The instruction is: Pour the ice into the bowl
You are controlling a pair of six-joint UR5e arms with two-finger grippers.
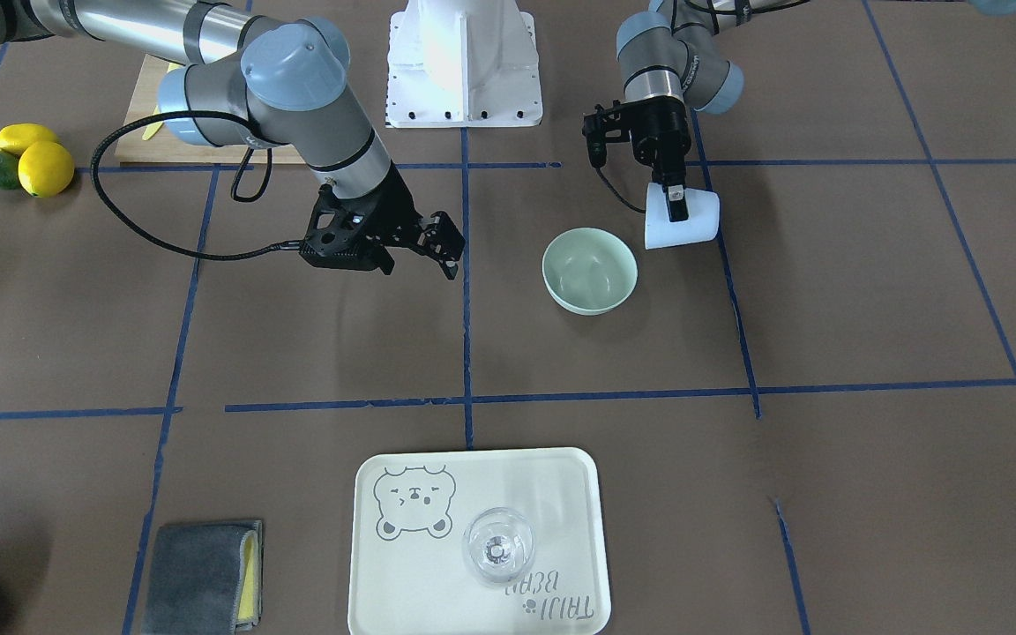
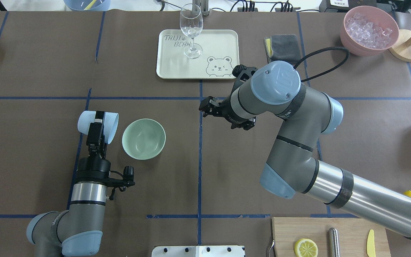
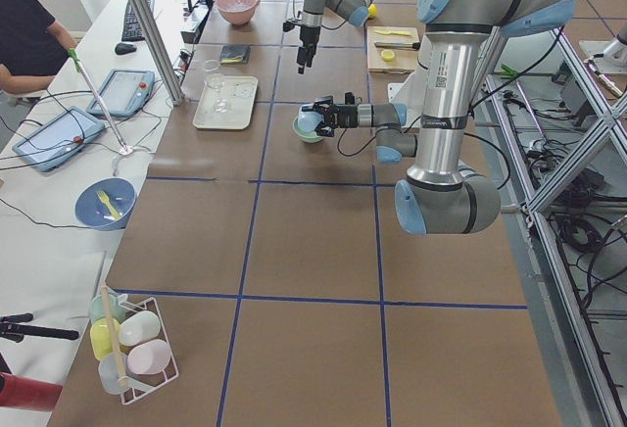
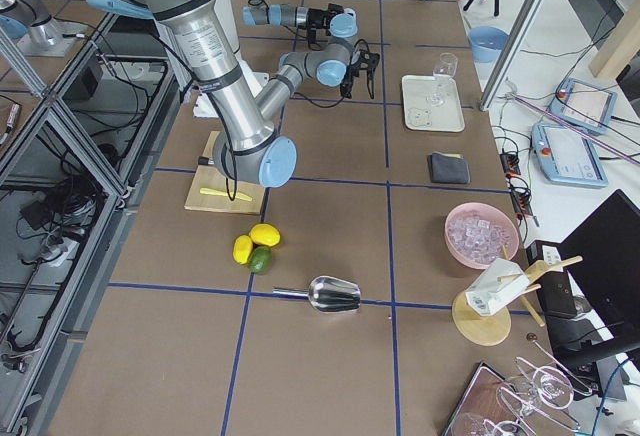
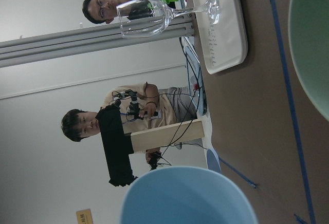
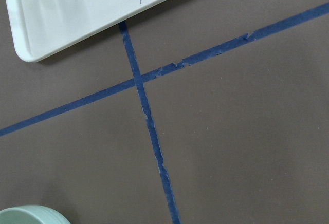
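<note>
**Cup tipped on its side, mouth toward the bowl**

The left gripper [image 2: 97, 124] has its jaws pinched on the wall of the blue cup [image 2: 110, 123], at the left middle of the overhead view. One finger lies across the top of the cup. A grip on the side wall like this lets a roll of the wrist tip the cup, and the cup now lies nearly level. Its wider, open end is turned toward the bowl [image 2: 143, 139], just beside that rim rather than plainly over it. The bowl stands upright on the bench [image 2: 30, 142], lower right of the cup, placed to catch whatever slides out.

The ice cannot be made out. The bowl looks bare inside in the front-facing view. The cup's inside is hidden everywhere, and the left wrist camera catches only its rim. I therefore cannot tell whether the cubes have gone out or are yet to go. If they remain, the mouth probably needs to come further over the bowl, or cubes may drop onto the bench.

The right gripper [image 2: 207, 105] hangs at the centre of the overhead view, its jaws spread and holding nothing. It is well apart from the bowl and seems parked out of the pour's way. The pink container [image 2: 360, 51], upper right, holds a heap of ice cubes.
</note>
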